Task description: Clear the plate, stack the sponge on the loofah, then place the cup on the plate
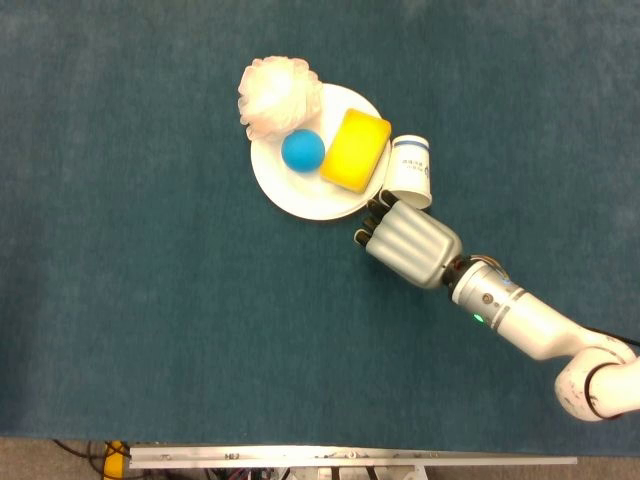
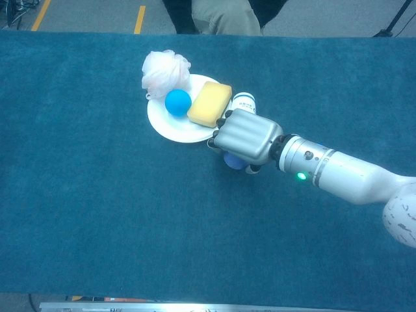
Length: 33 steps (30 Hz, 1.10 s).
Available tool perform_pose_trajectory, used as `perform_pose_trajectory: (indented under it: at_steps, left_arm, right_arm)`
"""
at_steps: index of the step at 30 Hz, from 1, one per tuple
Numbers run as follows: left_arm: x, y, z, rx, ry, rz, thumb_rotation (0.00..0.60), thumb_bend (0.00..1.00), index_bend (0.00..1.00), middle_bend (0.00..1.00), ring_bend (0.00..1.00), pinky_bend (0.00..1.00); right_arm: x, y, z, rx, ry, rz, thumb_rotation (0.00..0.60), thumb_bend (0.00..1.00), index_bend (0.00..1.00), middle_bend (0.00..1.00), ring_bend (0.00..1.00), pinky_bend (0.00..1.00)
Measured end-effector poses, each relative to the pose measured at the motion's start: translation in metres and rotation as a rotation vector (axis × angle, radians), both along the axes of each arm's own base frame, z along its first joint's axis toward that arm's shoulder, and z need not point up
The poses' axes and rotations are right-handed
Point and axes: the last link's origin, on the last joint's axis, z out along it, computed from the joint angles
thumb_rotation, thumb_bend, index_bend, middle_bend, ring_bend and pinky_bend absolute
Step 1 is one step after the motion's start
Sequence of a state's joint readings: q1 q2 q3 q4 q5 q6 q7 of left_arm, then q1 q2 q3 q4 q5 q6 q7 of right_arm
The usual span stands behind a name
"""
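We see the right hand (image 1: 408,240) with fingers curled inward just beside the cup (image 1: 411,170), whether gripping it we cannot tell.

The only lettering I can spot is some dark print on the side of the white cup (image 1: 411,170), far too small and blurred to read; nothing else carries readable text.
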State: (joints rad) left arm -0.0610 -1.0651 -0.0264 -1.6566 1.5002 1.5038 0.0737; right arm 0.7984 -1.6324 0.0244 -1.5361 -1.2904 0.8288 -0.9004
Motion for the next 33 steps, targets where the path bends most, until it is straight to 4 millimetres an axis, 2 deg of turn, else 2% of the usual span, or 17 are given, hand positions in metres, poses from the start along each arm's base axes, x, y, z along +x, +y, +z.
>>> perform_pose_trajectory:
  at_steps: [10,17,27,33]
  left_arm:
    - [-0.001,0.0,-0.002,-0.001,-0.007,0.001,0.6,0.41,0.19,0.25,0.21,0.11]
    - [-0.003,-0.001,-0.001,0.001,-0.005,0.007,0.6,0.41,0.19,0.25,0.21,0.11]
    - [0.0,0.003,-0.006,-0.016,-0.009,-0.006,0.6,0.41,0.19,0.25,0.21,0.11]
    - [0.002,0.002,-0.008,-0.021,-0.01,-0.01,0.6,0.41,0.19,0.25,0.21,0.11]
  right_arm:
    - [-0.001,0.002,0.003,0.009,-0.012,0.003,0.6,0.01,0.48,0.51,0.32,0.32]
    - [-0.002,0.008,0.025,0.014,-0.05,0.002,0.6,0.01,0.48,0.51,0.32,0.32]
    - [-0.035,0.029,0.062,0.033,-0.015,-0.013,0.6,0.01,0.48,0.51,0.32,0.32]
    - [-0.049,0.034,0.061,0.043,0.017,-0.023,0.6,0.01,0.48,0.51,0.32,0.32]
